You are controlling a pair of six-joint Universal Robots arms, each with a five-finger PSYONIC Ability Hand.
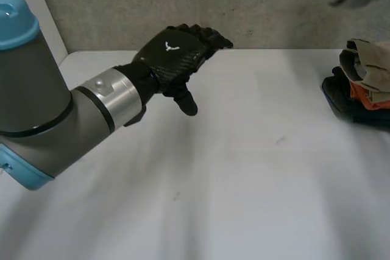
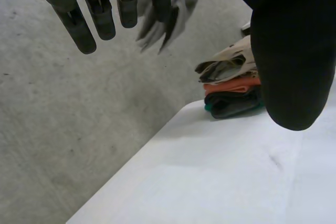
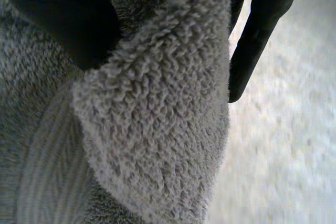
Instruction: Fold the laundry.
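Pinching the towel [image 3: 157, 129] against its thumb, the right hand [image 3: 58, 14] holds it toward the counter's [image 1: 244, 181] far right; the spread, empty left hand [image 1: 177, 59] hovers well apart.

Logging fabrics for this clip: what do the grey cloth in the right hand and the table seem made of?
Grey cloth, in the right hand: terry towelling, likely cotton; matte looped pile, with a flat ribbed band. Table: smooth white matte board, perhaps laminate; faint scuffs.
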